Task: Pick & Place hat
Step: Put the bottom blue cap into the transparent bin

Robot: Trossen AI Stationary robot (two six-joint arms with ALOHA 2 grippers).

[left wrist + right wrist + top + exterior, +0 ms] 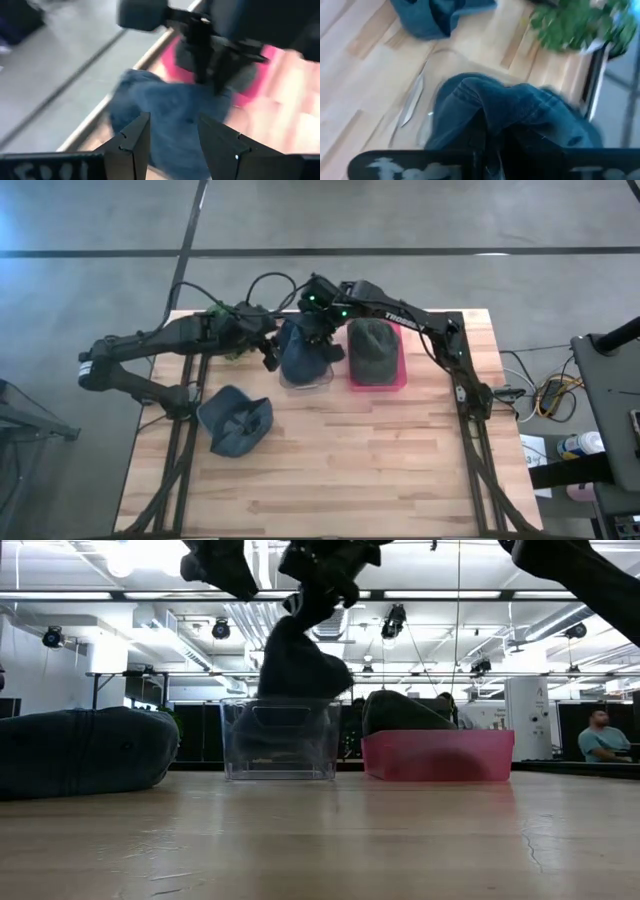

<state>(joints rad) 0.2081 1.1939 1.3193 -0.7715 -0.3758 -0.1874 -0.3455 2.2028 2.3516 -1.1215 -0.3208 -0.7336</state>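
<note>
A blue denim hat (300, 352) hangs from my right gripper (318, 318), which is shut on it, over a clear bin (280, 745) at the table's far middle. In the low view the hat (297, 660) reaches down into that bin. My left gripper (172, 145) stands open just left of the hat, higher than it, touching nothing. A grey-green hat (373, 345) lies in a pink bin (400, 380) to the right. Another blue hat (237, 420) rests on the table at the near left. My right gripper pinches a bunched fold at the blue hat's upper end (492, 117) between its two fingers, coming from above and slanting down. The hat hangs slack below the fingers, with its lower part (285, 720) inside the clear bin's walls.
A green leafy thing (575, 25) sits at the table's far left by my left arm. The table's near half (380, 470) is bare wood. Dark frame rails run along both side edges. People and desks show in the room behind.
</note>
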